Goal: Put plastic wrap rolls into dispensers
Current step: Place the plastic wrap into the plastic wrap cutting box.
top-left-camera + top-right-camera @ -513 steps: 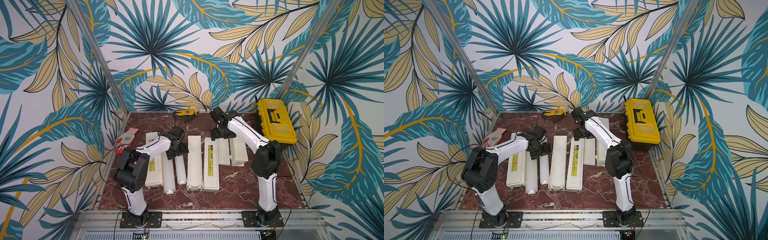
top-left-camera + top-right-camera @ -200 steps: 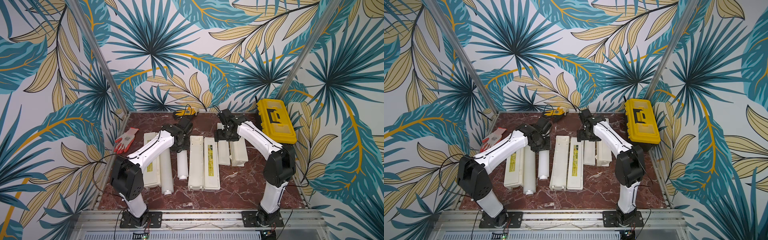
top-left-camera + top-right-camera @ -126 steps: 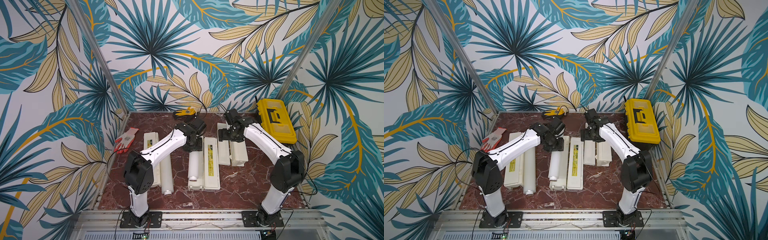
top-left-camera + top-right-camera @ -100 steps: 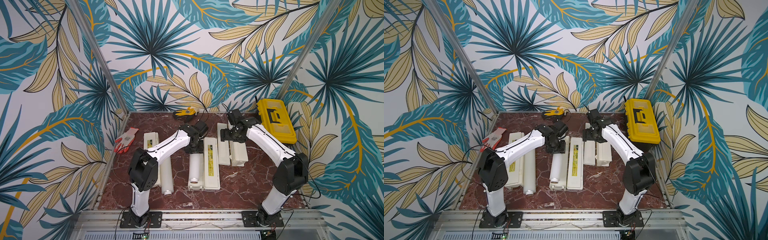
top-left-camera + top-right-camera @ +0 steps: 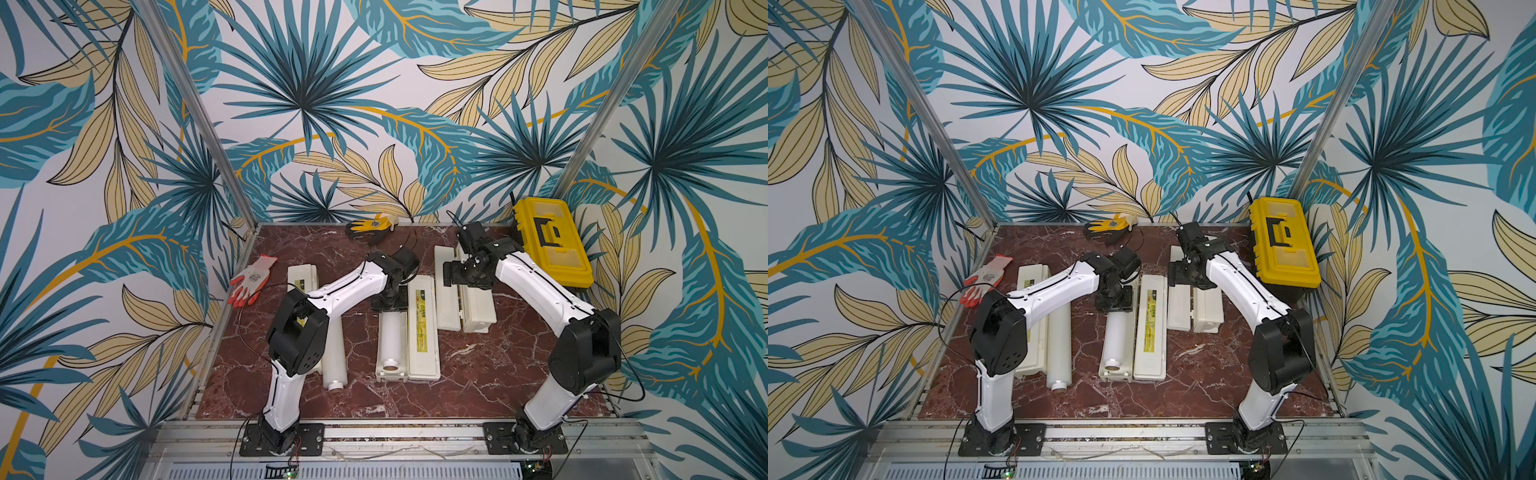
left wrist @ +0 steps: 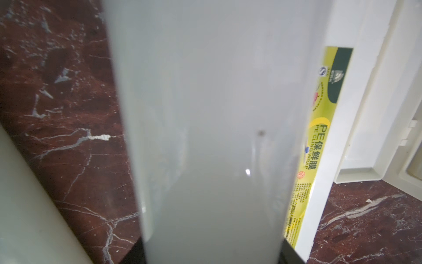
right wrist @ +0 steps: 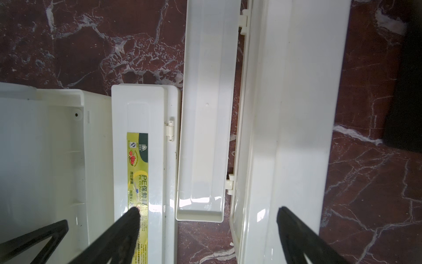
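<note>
We see the roll point(image 5: 390, 338) as a smooth, milky-white cylinder with a hollow tube core showing at its near end. It lies lengthwise along the open tray of the centre dispenser point(image 5: 424, 361), just below mid-frame in both top views point(image 5: 1116, 332). That dispenser is a long cream box, and its lid lies flat beside the tray, carrying a yellow-green label strip point(image 6: 319, 148) printed "PE CLING WRAP". The left gripper point(image 5: 390, 300) is clamped on the roll's far end. The right gripper point(image 7: 208, 216) hovers with its jaws wide apart and nothing between them, above the open dispenser point(image 7: 285, 114), right of centre in the top views. A spare roll point(image 5: 334, 353) lies on the table point(image 5: 478, 374), lower left of centre, beside a third dispenser point(image 5: 301, 274).

In the left wrist view the roll is a blur filling the middle and hides the tray beneath. We cannot tell whether it rests on the tray floor. The left arm point(image 5: 345, 286) covers much of the third dispenser.
</note>
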You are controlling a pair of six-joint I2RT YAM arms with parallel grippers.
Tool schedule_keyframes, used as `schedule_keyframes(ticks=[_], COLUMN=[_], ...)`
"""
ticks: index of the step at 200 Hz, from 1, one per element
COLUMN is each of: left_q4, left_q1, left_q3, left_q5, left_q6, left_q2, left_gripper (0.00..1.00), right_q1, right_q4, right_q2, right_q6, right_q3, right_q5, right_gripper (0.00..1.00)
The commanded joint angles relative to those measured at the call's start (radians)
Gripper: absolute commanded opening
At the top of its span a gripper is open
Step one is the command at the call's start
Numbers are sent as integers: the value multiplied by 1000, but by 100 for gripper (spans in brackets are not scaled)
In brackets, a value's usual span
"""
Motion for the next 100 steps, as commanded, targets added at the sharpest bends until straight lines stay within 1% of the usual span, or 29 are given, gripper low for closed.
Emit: schedule_keyframes(ticks=[1, 61, 100], left_q4=[20, 59, 89], left_q1=[-5, -7, -6], left_q3=[54, 12, -3], left_q5=[7, 20, 6], left_q6=[-11, -18, -21], left_q2=[8, 39, 63], left_gripper=[18, 18, 17], right_q1=[-6, -7, -7], right_q4=[14, 19, 21], right_q2=[-24, -21, -23], right_q6=[-7, -4, 3], right_q3=[-25, -33, -36], right_q5=[-11, -25, -42], right_gripper=[94, 94, 94])
